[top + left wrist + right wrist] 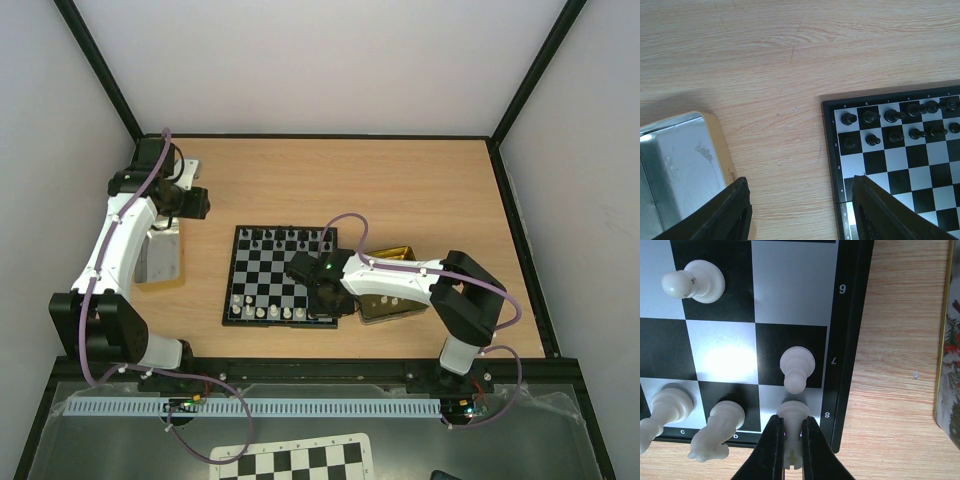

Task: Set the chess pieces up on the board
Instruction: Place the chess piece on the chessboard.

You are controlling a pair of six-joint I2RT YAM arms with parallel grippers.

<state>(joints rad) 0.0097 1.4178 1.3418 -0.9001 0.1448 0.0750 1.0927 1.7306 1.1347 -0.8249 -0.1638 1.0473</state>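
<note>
Chess pieces (262, 312), tiny figures in cream-white and black, stand in ranks on the small square board (283, 290) with black and pale grey squares. The black set is along the far edge and the white set along the near one.

One cream-white piece (792, 412) is on the pale corner square beside the printed 8. The right pincer (792, 452) is closed on its upper part, one finger on each side. The piece's long axis runs up between the fingers, roughly upright. Whether its base rests fully on the square I cannot tell.

A white pawn (797, 367) stands on the next square beyond it, and a white knight (715, 432) on the square to its side, so I judge a straight upward retreat safest.

The left pincer (800, 212) is open and holding nothing. It hovers over the wooden desk (790, 60), well away from that corner.

Below it, the open silver-lined tin (675, 155) shows no pieces in the part seen. The gold tin (951, 365) lies just beside the board's edge, a few cream-white pieces visible inside.
</note>
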